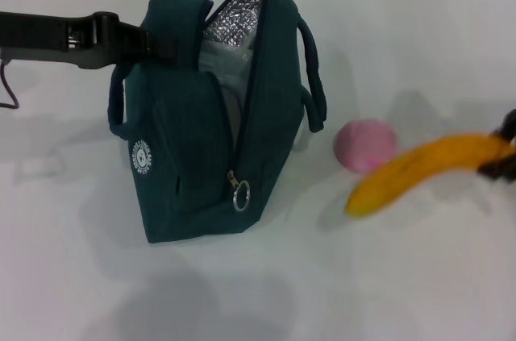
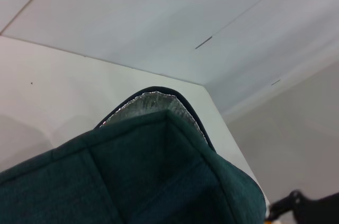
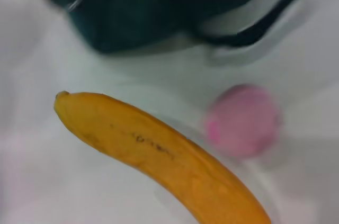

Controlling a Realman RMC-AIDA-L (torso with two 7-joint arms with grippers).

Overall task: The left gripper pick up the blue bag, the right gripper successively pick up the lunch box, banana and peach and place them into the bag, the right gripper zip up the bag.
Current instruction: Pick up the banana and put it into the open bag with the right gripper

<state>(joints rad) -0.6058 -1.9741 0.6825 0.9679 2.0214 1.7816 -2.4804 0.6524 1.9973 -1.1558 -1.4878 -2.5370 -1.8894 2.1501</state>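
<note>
Toward the table's [image 1: 72, 276] back-left stands the blue bag [image 1: 193, 155], mouth unzipped, pinched at its top by the left gripper [image 1: 149, 43]. Off right, the banana [image 1: 427, 172] hangs clamped in the right gripper [image 1: 501, 151], beside the peach [image 1: 365, 145].

Left wrist: bag fabric and foil lining.

Right wrist: banana, peach, bag beyond. Lunch box unseen, probably packed; banana, peach, zipping remain.

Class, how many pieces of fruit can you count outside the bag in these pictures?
2. The banana is held by the right hand above the table, to the right of the blue bag. The peach lies on the table between them. More may be hidden inside the bag.
</note>
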